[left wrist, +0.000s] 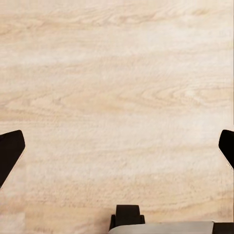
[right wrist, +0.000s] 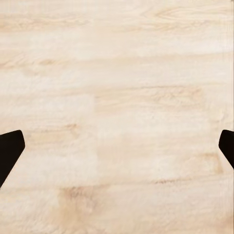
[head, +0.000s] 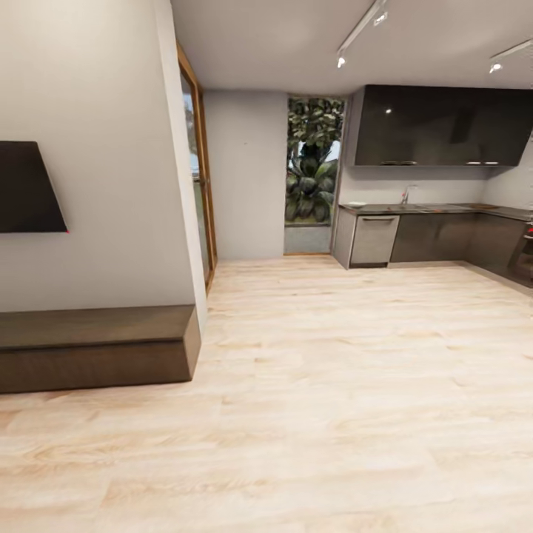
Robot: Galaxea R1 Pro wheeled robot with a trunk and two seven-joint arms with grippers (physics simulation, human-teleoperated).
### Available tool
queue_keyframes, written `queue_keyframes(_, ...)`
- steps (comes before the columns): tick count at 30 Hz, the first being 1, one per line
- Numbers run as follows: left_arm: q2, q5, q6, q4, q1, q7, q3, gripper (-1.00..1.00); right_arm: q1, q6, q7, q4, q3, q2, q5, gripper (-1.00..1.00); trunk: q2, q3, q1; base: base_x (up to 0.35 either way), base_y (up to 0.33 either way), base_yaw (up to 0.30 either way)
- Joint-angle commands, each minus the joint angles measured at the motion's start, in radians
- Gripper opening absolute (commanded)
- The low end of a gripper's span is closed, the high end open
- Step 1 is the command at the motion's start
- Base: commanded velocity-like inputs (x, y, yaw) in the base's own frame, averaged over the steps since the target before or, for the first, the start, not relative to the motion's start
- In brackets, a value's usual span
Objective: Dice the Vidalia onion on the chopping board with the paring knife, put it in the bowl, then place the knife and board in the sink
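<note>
While we stood well back on the pale wooden plank floor (head: 333,414), the long dark glossy countertop (head: 437,209) lay far across the room, over its dark grey cabinet fronts (head: 433,237). On that countertop we could make out the chrome bent tap (head: 405,196) marking the grey steel sink (head: 426,207), though the basin itself was too small to tell apart. Near the countertop's left end sat a small white shape (head: 356,204), too distant for us to name. Glossy dark wall cupboards (head: 440,126) hung above the countertop, and a tall window with green foliage (head: 314,163) stood just left of it.

Our left gripper (left wrist: 119,148) was spread wide, its black fingertips (left wrist: 9,151) at opposite edges of the wrist view, holding nothing and touching nothing, with only floor planks between them. Our right gripper (right wrist: 119,148) was equally wide, its black fingertips (right wrist: 9,151) apart over bare planks, empty.
</note>
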Motion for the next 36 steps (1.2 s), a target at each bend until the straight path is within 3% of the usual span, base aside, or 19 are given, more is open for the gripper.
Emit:
queue_keyframes(1,0.000,0.000,-0.003,0.000,0.000,0.000,0.001,1.00,0.000,-0.003,0.000,0.001,0.000,0.000,0.000,1.00,0.000,-0.001,0.001,0.323,0.047,-0.114)
queue_keyframes(36,0.000,0.000,-0.003,0.001,0.000,0.000,0.001,1.00,0.000,-0.004,0.000,0.002,0.000,0.000,0.000,1.00,0.000,-0.001,0.001,0.323,0.002,-0.153)
